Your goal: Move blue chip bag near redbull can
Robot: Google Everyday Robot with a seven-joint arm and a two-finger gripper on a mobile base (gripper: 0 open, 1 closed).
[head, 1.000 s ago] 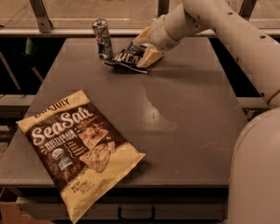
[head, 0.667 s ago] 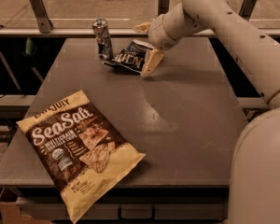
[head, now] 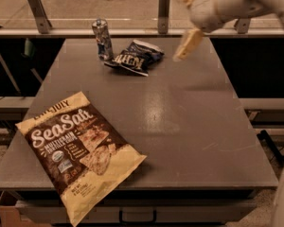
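The blue chip bag (head: 136, 57) lies crinkled on the grey table (head: 180, 122) at the far side, its white lettering up. The redbull can (head: 102, 38) stands upright just left of it, close to or touching the bag's left edge. My gripper (head: 185, 21) is raised above the table to the right of the bag, apart from it. Its two pale fingers are spread and hold nothing; one fingertip (head: 188, 44) points down toward the table.
A large tan-and-brown "Sea Salt" bag (head: 78, 150) lies at the front left of the table, overhanging the front edge. A rail with metal posts (head: 164, 11) runs behind the table. My arm fills the top right corner.
My gripper has let go of the blue chip bag and lifted up and to the right. The bag now lies by itself next to the can.
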